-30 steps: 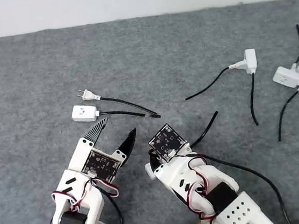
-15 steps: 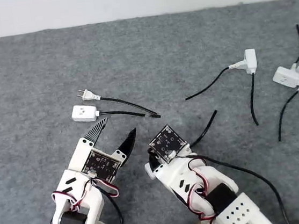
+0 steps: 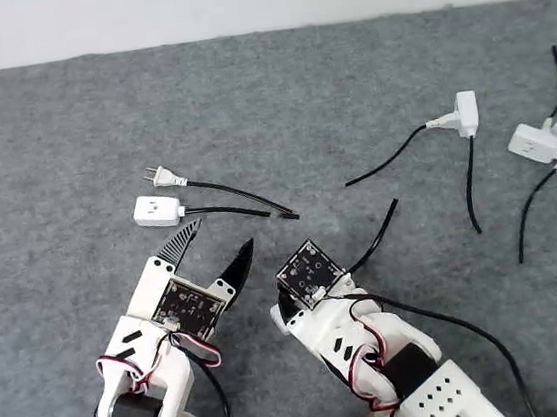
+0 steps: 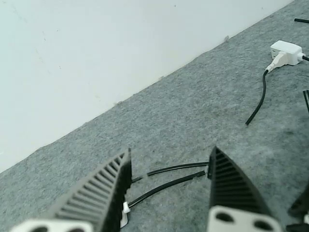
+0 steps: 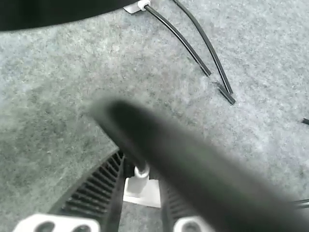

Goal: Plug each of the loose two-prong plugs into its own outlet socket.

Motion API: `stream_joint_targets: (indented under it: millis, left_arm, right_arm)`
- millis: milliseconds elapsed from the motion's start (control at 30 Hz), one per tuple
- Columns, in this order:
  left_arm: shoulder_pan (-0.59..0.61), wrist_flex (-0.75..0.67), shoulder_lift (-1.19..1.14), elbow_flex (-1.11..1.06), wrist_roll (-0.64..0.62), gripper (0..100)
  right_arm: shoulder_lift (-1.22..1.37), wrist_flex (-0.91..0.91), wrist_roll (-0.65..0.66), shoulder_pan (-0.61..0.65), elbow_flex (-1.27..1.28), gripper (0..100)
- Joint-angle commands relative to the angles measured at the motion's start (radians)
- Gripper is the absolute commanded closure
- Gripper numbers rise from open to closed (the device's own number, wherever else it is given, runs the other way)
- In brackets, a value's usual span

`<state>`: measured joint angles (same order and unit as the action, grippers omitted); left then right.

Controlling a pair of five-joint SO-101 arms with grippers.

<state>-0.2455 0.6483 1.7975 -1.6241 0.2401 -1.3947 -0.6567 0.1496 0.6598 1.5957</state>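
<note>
Rough felt mat [image 3: 276, 98] bears a smooth plastic socket [image 3: 156, 211].

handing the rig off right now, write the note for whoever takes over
Left gripper: open, empty, just short of the loose socket.
Right gripper: shut on a white cord end; cannot tell whether it is a plug or a socket.
The two-prong plug lies beside that socket, apart from it.
Done: the plugged pair far right looks mated. The white pieces near the right edge touch; unclear whether they are mated.
Left: join the loose plug and socket, then find a mate for the held piece.
</note>
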Motion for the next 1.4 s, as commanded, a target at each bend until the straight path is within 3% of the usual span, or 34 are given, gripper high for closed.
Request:
stream_joint_targets:
  millis: [0,300,467,600,1367]
  left_arm:
    - [0.008,-0.031,0.003,0.008,-0.009,75]
    - [0.008,-0.031,0.003,0.008,-0.009,75]
    - [0.008,-0.031,0.003,0.008,-0.009,75]
    - [0.008,-0.031,0.003,0.008,-0.009,75]
    - [0.008,-0.031,0.003,0.007,-0.009,75]
  right_arm:
    - [0.013,0.013,0.014,-0.007,0.003,99.1]
    - [0.015,0.042,0.017,-0.005,0.031,99.1]
    - [0.008,0.099,0.15,-0.005,0.092,99.1]
    - [0.005,0.102,0.117,-0.005,0.094,99.1]
    - [0.015,-0.033,0.213,0.024,0.095,99.1]
